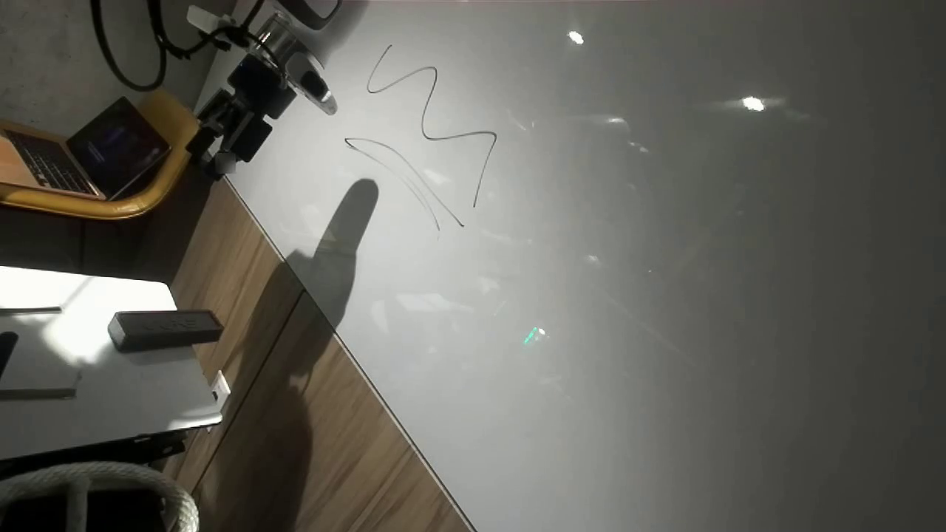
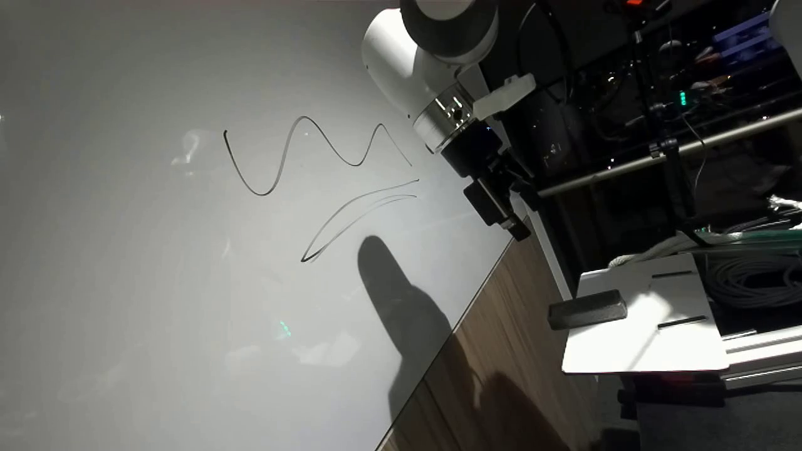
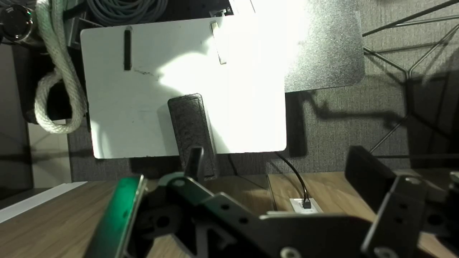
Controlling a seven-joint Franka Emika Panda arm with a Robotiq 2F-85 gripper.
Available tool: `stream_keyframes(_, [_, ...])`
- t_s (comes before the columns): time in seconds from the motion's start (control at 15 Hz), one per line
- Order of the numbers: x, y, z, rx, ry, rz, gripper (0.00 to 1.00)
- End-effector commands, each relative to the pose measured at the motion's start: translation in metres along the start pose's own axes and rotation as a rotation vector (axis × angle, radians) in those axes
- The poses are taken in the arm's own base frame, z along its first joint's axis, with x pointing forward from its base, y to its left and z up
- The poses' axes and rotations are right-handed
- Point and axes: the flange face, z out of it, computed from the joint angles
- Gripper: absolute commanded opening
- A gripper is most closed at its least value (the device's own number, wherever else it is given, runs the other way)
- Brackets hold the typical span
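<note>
My gripper (image 3: 281, 167) stands open in the wrist view, its fingers wide apart and nothing between them. Beyond the left finger (image 3: 195, 161) lies a dark grey oblong block (image 3: 188, 123), like a board eraser; that finger overlaps its near end in the picture, and I see no grip on it. The block rests on a white platform (image 3: 118, 107) and juts past its edge. In both exterior views the gripper (image 2: 525, 214) hangs near the edge of a glossy white board (image 1: 665, 222), apart from the block (image 2: 588, 309). A wavy dark line (image 1: 423, 118) and thin curved strokes (image 2: 341, 210) mark the board.
Wood panelling (image 1: 355, 428) borders the board, with a plugged-in outlet (image 3: 304, 206) and black cord. A pale rope loop (image 3: 77, 104) lies beside the platform. A yellow chair (image 1: 159, 181) holds a laptop (image 1: 118, 151). Thin metal wire legs (image 3: 407, 73) stand at right in the wrist view.
</note>
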Motion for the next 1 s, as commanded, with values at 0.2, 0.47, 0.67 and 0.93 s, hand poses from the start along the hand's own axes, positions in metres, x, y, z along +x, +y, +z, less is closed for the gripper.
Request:
stream_keyframes(0.2, [-0.005,-0.001,0.002,-0.030,0.057,-0.047,1.00])
stream_keyframes(0.47, [-0.006,0.002,0.021,-0.086,0.133,-0.084,1.00])
stream_keyframes(0.67, [-0.007,0.012,0.039,-0.092,0.155,-0.090,1.00])
stream_keyframes(0.93, [-0.009,0.036,0.057,-0.053,0.166,-0.074,1.00])
